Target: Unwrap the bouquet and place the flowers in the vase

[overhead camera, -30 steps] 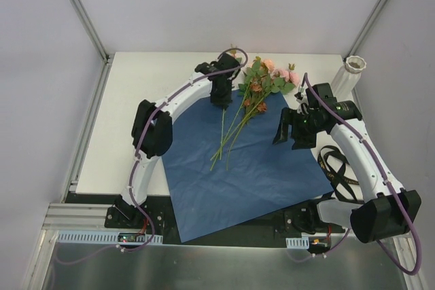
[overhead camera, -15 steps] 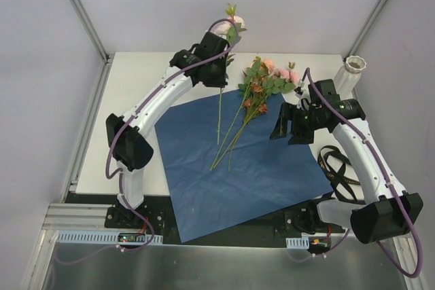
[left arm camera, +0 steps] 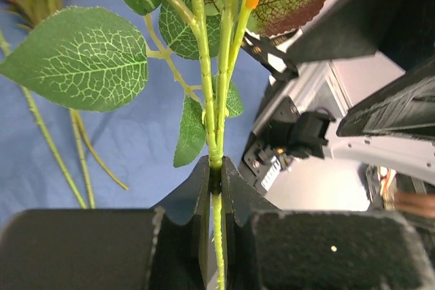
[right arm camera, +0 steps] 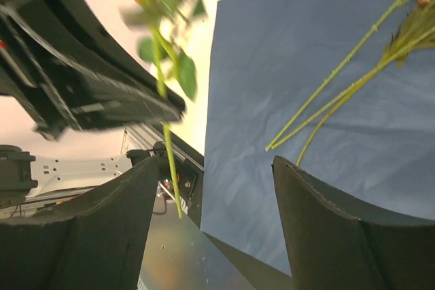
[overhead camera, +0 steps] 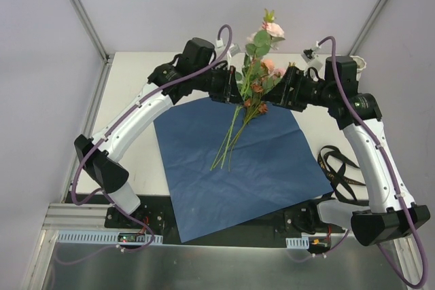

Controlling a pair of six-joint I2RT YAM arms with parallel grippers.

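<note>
Blue paper sheet [overhead camera: 234, 168] covers the white table [overhead camera: 132, 100]; left fingers [left arm camera: 192, 191] pinch a rose stem [left arm camera: 216, 137], right fingers [right arm camera: 326, 225] spread

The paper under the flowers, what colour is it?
Plain dark blue. The paper shows best in the top view.

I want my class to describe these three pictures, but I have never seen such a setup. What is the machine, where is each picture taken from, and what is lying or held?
It is a robot: a left arm and a right arm bolted to a table, each ending in a two-fingered pincer. One picture looks down from above and behind them; the other two come from cameras on the wrists, showing each arm's own fingers. A blue paper sheet lies on the table, with flowers on it and a black ribbon beside it. The left pincer is shut on one flower stem, held up above the sheet. The right pincer is open, holding nothing.
</note>
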